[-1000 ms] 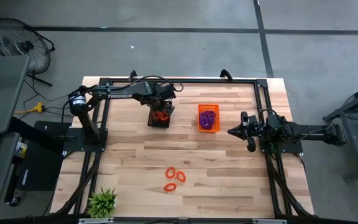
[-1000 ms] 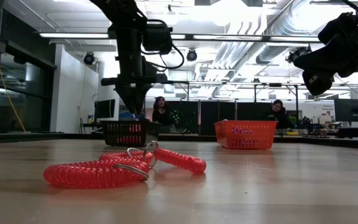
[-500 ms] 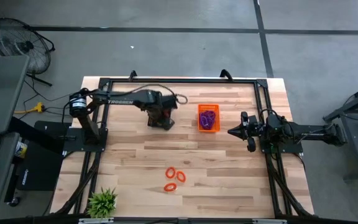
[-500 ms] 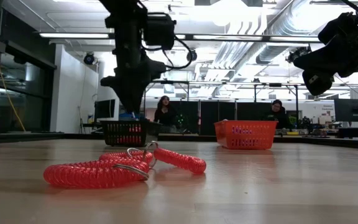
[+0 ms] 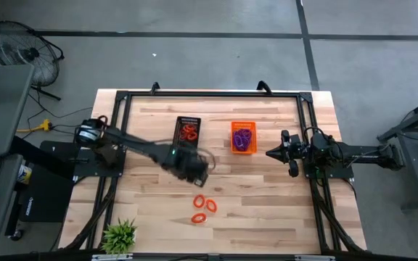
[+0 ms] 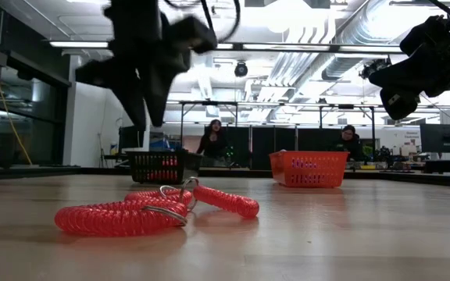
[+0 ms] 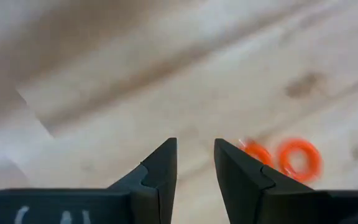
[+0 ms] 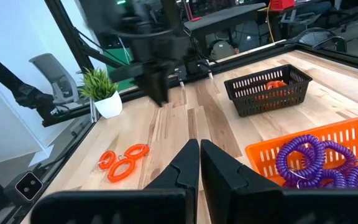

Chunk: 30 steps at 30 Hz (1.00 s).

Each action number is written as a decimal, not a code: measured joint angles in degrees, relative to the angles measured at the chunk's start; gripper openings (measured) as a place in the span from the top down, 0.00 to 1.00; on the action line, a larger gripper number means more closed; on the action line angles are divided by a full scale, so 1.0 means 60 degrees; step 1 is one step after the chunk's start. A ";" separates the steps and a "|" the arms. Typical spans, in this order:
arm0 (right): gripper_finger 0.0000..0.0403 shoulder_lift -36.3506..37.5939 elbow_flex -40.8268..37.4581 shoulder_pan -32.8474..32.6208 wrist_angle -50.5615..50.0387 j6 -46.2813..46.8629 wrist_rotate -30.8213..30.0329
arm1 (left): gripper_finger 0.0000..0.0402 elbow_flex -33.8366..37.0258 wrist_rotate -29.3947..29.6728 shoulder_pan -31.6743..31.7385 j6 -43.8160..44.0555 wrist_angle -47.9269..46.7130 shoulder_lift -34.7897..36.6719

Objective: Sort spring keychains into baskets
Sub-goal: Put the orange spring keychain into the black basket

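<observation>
Three orange-red spring keychains (image 5: 203,206) lie flat on the wood near the table's near edge, in a cluster; they show close up in the low view (image 6: 119,217). My left gripper (image 5: 194,172) hangs open and empty above the table, just on the far side of them; its wrist view shows two of the keychains (image 7: 297,158) ahead. The black basket (image 5: 188,123) holds orange-red keychains. The orange basket (image 5: 243,125) holds purple keychains (image 8: 312,163). My right gripper (image 5: 274,154) waits shut, raised at the table's right side.
A small potted plant (image 5: 120,235) stands at the near left corner. The black arm frame (image 5: 209,94) runs along the far edge and both sides. Bare wood lies between the baskets and the loose keychains. People sit in the room beyond the table (image 6: 209,140).
My left gripper has swung from above the black basket toward the table's near edge, and now hangs close to the loose orange-red keychains. The baskets and the loose keychains have not moved.
</observation>
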<state>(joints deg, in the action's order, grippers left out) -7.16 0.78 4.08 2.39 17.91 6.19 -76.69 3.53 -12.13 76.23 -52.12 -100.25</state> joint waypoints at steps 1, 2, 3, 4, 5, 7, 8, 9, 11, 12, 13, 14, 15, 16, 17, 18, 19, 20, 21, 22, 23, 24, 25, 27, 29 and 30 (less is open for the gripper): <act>0.97 0.0000 0.0000 0.0000 0.0000 0.0000 0.0000 | 0.74 0.0000 0.0001 -0.0269 0.0458 0.0116 0.0000; 0.97 0.0000 0.0000 0.0002 0.0000 0.0000 0.0000 | 0.74 0.0000 0.0009 -0.0519 0.0898 0.0232 -0.0002; 0.97 0.0000 0.0000 0.0000 0.0000 0.0000 -0.0003 | 0.74 -0.0003 0.0043 -0.0733 0.1300 0.0386 -0.0048; 0.97 0.0000 0.0000 0.0003 0.0000 -0.0001 0.0000 | 0.74 -0.0015 0.0066 -0.0908 0.1676 0.0552 -0.0125; 0.97 -0.0001 0.0000 0.0003 0.0000 0.0000 0.0000 | 0.74 -0.0018 0.0082 -0.1088 0.2076 0.0698 -0.0204; 0.97 0.0000 0.0000 0.0000 0.0000 0.0000 -0.0001 | 0.74 0.0000 0.0124 -0.1403 0.2758 0.0731 -0.0237; 0.97 0.0000 0.0000 0.0000 0.0000 0.0000 0.0000 | 0.74 0.0000 0.0139 -0.1536 0.2968 0.0884 -0.0221; 0.97 -0.0002 0.0000 0.0002 0.0000 -0.0002 0.0000 | 0.74 -0.0016 0.0179 -0.1649 0.3087 0.1093 -0.0269; 0.97 0.0000 0.0000 0.0000 -0.0004 -0.0003 0.0000 | 0.74 -0.0037 0.0108 -0.1750 0.3126 0.1569 -0.0595; 0.97 -0.0004 0.0000 0.0001 0.0005 -0.0001 0.0000 | 0.74 -0.0007 0.0071 -0.1795 0.3129 0.1709 -0.0748; 0.97 -0.0001 0.0000 0.0000 0.0007 0.0000 0.0000 | 0.74 0.0025 0.0079 -0.1838 0.3125 0.1722 -0.0843; 0.97 0.0000 0.0000 0.0001 0.0005 -0.0003 -0.0001 | 0.74 0.0002 0.0073 -0.1857 0.3114 0.1853 -0.0946; 0.97 0.0002 0.0000 0.0002 0.0006 -0.0004 0.0000 | 0.74 -0.0164 0.0032 -0.1857 0.3092 0.2056 -0.1132; 0.97 0.0000 0.0000 0.0001 0.0010 -0.0001 0.0000 | 0.74 -0.0273 -0.0060 -0.1860 0.3033 0.2225 -0.1301; 0.97 -0.0027 0.0000 0.0000 0.0010 0.0000 0.0001 | 0.74 -0.0302 -0.0140 -0.1860 0.2945 0.2067 -0.1413; 0.97 -0.0042 0.0000 0.0000 0.0001 -0.0001 0.0000 | 0.74 -0.0305 -0.0162 -0.1860 0.2837 0.1720 -0.1498; 0.97 -0.0044 0.0000 0.0004 0.0001 0.0000 -0.0004 | 0.74 -0.0349 -0.0147 -0.1860 0.2814 0.1664 -0.1611; 0.97 -0.0045 0.0000 0.0003 0.0004 -0.0004 -0.0001 | 0.74 -0.0444 -0.0113 -0.1858 0.2798 0.1920 -0.1761; 0.97 -0.0071 0.0000 0.0004 0.0003 0.0000 -0.0003 | 0.74 -0.0484 -0.0087 -0.1857 0.2765 0.2074 -0.1881; 0.97 -0.0091 0.0000 0.0000 -0.0004 0.0000 -0.0003 | 0.74 -0.0468 -0.0058 -0.1857 0.2766 0.1893 -0.1947; 0.97 -0.0095 0.0000 0.0004 0.0002 -0.0002 -0.0003 | 0.74 -0.0430 -0.0044 -0.1857 0.2771 0.1697 -0.2005; 0.97 -0.0101 0.0000 0.0004 0.0024 0.0000 0.0000 | 0.74 -0.0416 -0.0080 -0.1857 0.2765 0.1742 -0.2087; 0.97 -0.0147 0.0000 0.0003 0.0043 -0.0004 0.0007 | 0.74 -0.0434 -0.0132 -0.1857 0.2659 0.1900 -0.2179; 0.97 -0.0176 0.0000 0.0002 0.0013 0.0000 0.0002 | 0.74 -0.0437 -0.0218 -0.1857 0.2411 0.1959 -0.2296; 0.97 -0.0191 0.0000 0.0004 0.0021 0.0000 0.0004 | 0.74 -0.0469 -0.0243 -0.1857 0.2347 0.2028 -0.2458; 0.97 -0.0205 0.0000 0.0002 0.0001 0.0000 -0.0001 | 0.74 -0.0477 -0.0220 -0.1857 0.2338 0.2016 -0.2492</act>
<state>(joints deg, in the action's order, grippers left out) -8.39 0.78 4.09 2.40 17.91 6.19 -79.55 2.21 -23.27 90.26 -40.02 -115.20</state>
